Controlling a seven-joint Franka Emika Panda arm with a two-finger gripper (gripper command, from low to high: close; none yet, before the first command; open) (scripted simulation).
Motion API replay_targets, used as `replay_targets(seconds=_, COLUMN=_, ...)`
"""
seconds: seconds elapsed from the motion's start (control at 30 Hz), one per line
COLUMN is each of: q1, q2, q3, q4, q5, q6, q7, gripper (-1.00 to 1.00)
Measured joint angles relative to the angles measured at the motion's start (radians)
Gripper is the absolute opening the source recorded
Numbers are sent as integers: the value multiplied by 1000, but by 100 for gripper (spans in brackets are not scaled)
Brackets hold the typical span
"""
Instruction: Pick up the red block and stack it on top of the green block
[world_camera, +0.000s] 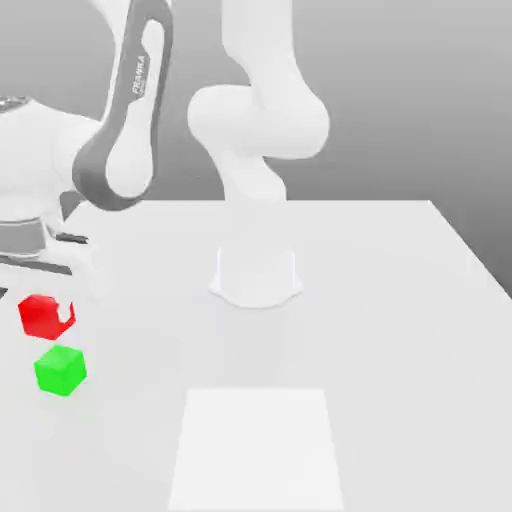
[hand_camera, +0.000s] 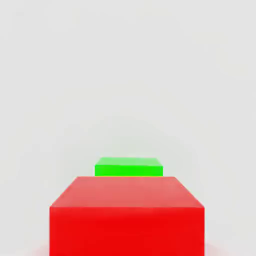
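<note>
The red block (world_camera: 40, 316) sits at the far left of the exterior view, directly under my hand. My gripper (world_camera: 47, 306) is shut on it, and a white fingertip (world_camera: 66, 311) overlaps its right face. The green block (world_camera: 60, 370) rests on the white table (world_camera: 400, 330) just in front of the red one, apart from it. In the hand view the red block (hand_camera: 127, 215) is very close and the green block (hand_camera: 129, 167) lies just beyond it. Whether the red block is off the table, I cannot tell.
The arm's white base (world_camera: 255, 275) stands mid-table, with its links rising behind. A paler square patch (world_camera: 258, 445) marks the table near the front edge. The table's edge (world_camera: 470, 255) runs diagonally down the exterior view's right.
</note>
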Motion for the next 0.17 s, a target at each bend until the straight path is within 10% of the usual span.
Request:
replay_targets(seconds=0.03, q1=-8, q2=34, q3=14, q4=1, q5=30, q6=30, q7=-21, gripper=-100)
replay_targets(seconds=0.07, q1=-16, q2=62, q3=27, q4=3, q5=55, q6=55, q7=-40, gripper=100)
replay_targets(seconds=0.17, q1=-16, q2=62, q3=27, q4=3, q5=55, q6=55, q7=-40, gripper=100)
